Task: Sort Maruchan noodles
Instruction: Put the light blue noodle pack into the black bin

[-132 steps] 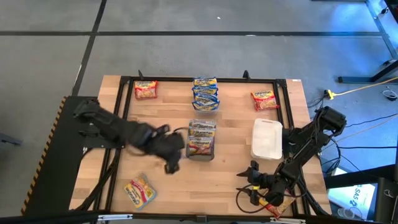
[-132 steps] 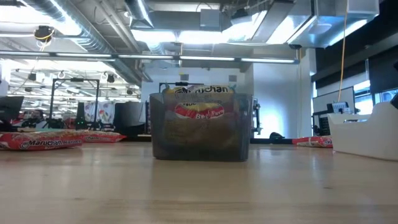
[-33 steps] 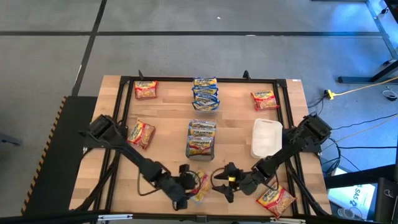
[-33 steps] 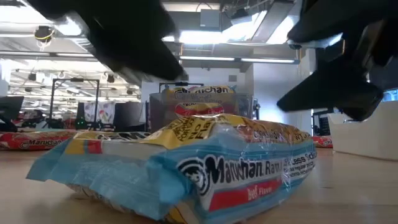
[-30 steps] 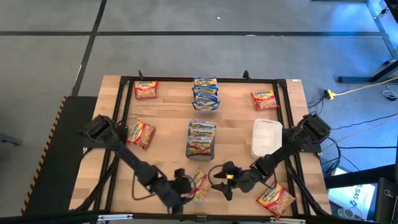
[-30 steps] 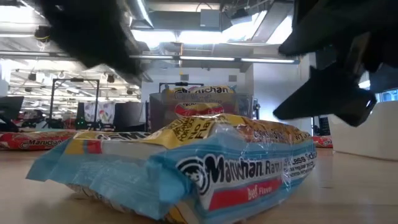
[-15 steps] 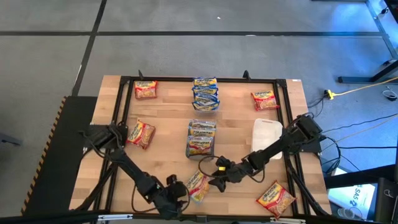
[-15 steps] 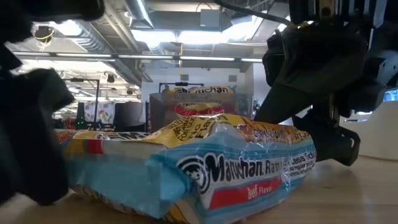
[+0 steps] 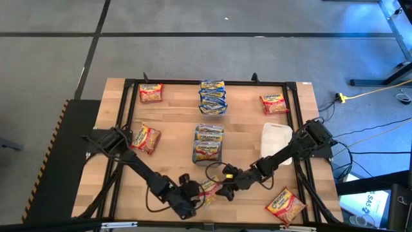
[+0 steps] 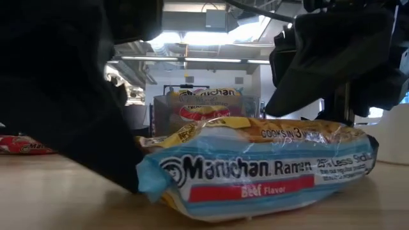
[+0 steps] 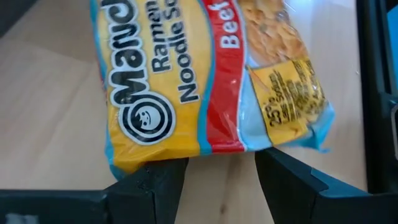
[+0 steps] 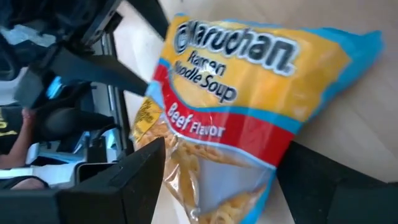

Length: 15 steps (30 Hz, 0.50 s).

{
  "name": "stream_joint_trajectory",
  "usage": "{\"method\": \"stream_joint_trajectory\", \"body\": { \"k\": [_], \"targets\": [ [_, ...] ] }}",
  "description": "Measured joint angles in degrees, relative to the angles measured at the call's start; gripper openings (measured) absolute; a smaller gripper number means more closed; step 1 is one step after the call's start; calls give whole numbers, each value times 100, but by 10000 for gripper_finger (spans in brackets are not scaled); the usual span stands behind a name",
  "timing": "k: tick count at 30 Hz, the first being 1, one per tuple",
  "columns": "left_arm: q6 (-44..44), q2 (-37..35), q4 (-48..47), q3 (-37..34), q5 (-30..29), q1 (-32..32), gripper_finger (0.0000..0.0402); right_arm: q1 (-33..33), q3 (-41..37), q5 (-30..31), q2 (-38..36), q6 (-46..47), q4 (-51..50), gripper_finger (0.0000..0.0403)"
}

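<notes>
A yellow Maruchan noodle packet with a red "Beef Flavor" band and pale blue ends (image 9: 209, 189) (image 10: 255, 172) lies flat on the wood near the table's front edge. My left gripper (image 9: 193, 198) (image 11: 217, 168) stands open at its left end, both fingertips at the edge of that end. My right gripper (image 9: 223, 185) (image 12: 217, 180) stands open at its right end, and the packet reaches in between its fingers. Other noodle packets lie at the far left (image 9: 150, 93), left (image 9: 146, 138), far right (image 9: 273, 103) and near right (image 9: 285, 204). My left gripper has the packet's short left end just at its open fingertips, and the end's yellow corner (image 11: 134, 163) lies against one finger (image 11: 149, 180). The fingers slant down from the table's near left. The packet rests flat on the table. My right gripper's open fingers (image 12: 124, 180) flank the packet's other end (image 12: 224, 193), slanting down from the right. Whether they touch it I cannot tell.
A smoky see-through bin (image 9: 208, 145) holding packets stands at the table's middle, just behind the work. A stack of blue packets (image 9: 212, 96) lies at the far edge. A clear tub (image 9: 275, 143) sits at the right. A black frame (image 9: 126, 116) borders the table.
My left gripper has sunk and gone toward the packet from the near left. My right gripper has rolled and come down at the packet's right end. The packet has turned about on the table and now lies broadside to the near edge.
</notes>
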Motion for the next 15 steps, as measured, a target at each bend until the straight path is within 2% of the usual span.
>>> {"method": "stream_joint_trajectory", "body": {
  "k": [9, 15],
  "targets": [
    [437, 23, 410, -23, -59, 76, 190, 7, -4, 204, 7, -600, 885, 269],
    [469, 26, 621, -22, -244, 74, 190, 5, 100, 248, 4, -807, 804, 268]
  ]
}}
